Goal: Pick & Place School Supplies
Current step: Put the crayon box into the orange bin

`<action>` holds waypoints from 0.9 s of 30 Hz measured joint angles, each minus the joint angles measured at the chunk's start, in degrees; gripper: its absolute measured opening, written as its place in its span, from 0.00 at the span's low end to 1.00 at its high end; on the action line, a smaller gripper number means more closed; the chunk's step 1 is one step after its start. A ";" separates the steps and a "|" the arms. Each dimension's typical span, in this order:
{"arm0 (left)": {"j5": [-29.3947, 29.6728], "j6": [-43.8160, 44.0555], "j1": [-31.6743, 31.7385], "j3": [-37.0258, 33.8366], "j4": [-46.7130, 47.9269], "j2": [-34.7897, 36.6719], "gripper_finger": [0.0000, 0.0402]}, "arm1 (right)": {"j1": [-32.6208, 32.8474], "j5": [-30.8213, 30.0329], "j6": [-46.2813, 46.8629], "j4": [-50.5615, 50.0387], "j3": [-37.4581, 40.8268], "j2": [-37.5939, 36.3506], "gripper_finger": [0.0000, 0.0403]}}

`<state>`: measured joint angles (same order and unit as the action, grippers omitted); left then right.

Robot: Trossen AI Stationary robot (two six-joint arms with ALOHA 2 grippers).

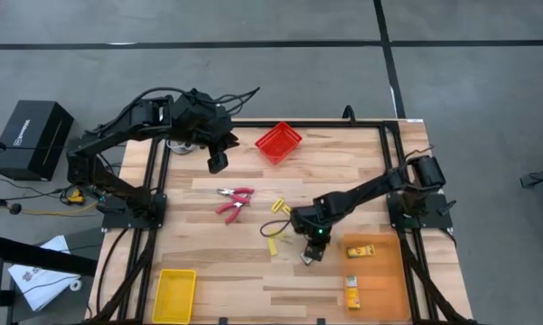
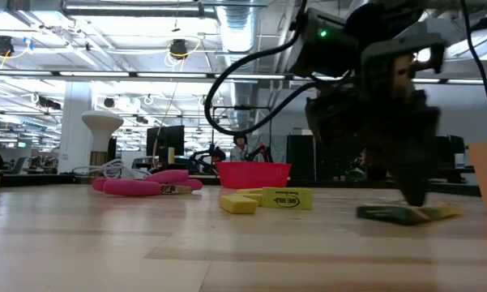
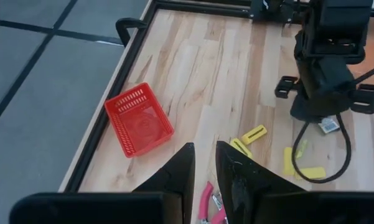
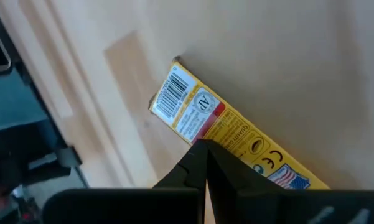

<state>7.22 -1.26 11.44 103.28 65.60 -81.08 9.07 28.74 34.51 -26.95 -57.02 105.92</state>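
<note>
While two boxes (image 1: 359, 251) lie in the orange bin (image 1: 384, 284), right claw (image 1: 309, 259) pressed together, left claw (image 1: 217, 162) slightly spread.

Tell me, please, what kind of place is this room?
Probably a robotics lab or open workshop: a wooden table in a black frame stands on grey concrete floor, with exposed ceiling ducts and desks with monitors behind.

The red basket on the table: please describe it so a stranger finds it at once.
Look at the wooden table from above and find its far edge, near the middle. The red basket sits there, turned at an angle. Unlike the yellow bin and orange bin at the near edge, its walls are slotted.
</note>
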 joint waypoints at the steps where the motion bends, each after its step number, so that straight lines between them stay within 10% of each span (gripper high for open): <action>1: 0.00 0.00 0.02 0.00 0.00 0.00 0.15 | -0.99 -0.40 -0.40 -0.09 -0.02 -0.06 0.00; 27: 0.00 1.70 0.00 0.00 0.02 0.00 0.15 | -12.56 -2.04 -10.94 -1.60 0.15 -17.70 0.02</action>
<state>7.22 0.45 11.44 103.28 65.63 -81.08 -3.49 26.70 23.57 -28.55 -56.87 88.23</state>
